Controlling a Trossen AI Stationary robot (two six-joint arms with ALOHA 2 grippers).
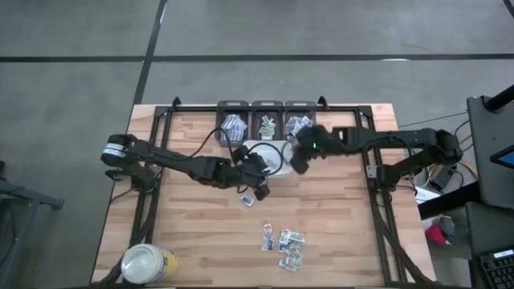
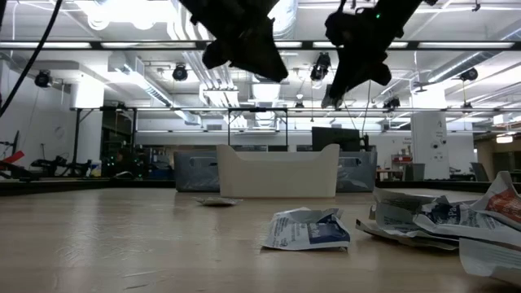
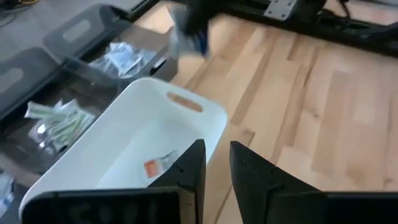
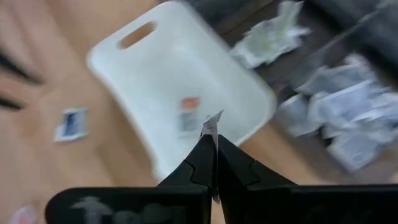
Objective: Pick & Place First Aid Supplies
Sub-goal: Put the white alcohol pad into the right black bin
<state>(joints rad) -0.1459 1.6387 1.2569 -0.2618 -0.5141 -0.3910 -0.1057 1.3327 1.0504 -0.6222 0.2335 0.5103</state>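
Observation:
A white tray stands mid-table with one orange-marked packet lying on its floor. My right gripper hovers over the tray's right side, shut on a small white packet. My left gripper hangs above the tray's near rim, open, with nothing between its fingers. More first aid supplies lie loose on the wood: a blue-printed packet just near of the tray and a cluster toward the near edge. My right gripper pinches the white packet between its two fingers; only a thin edge shows, sticking out past the fingertips. The fingers slant down from the table's right side. The packet is lifted clear, above the tray.
Three dark bins holding sorted packets line the far edge behind the tray. A round white-lidded yellow jar sits at the near left corner. Black frame rails run along both sides of the table. Bare wood lies left of the tray.

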